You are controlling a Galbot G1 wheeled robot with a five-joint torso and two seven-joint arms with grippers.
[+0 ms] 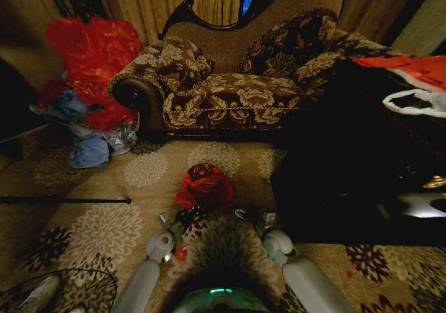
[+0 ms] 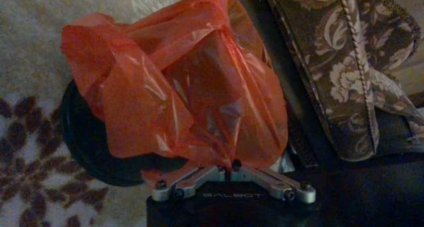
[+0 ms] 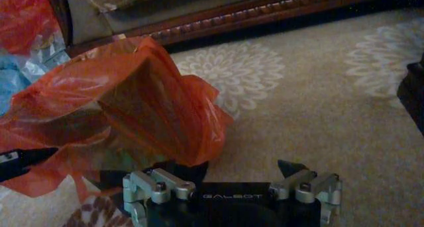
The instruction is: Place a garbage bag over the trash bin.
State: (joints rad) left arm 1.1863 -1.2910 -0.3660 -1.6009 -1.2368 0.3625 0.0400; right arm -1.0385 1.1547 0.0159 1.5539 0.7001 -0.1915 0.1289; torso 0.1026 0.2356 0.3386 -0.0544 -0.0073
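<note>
The garbage bag, glossy red plastic, sits bunched and puffed up over the trash bin on the carpet just ahead of me. In the left wrist view the bag covers most of the black round bin, whose rim shows beneath it. My left gripper is shut on a gathered edge of the bag, and it shows at the bag's near left side in the head view. My right gripper stands open beside the bag, one fingertip under the plastic's edge, the other over bare carpet.
A floral sofa stands behind the bin. At the right is a large black low table with a white bag. A big red plastic heap and blue bags lie at the left, and a black rod lies on the carpet.
</note>
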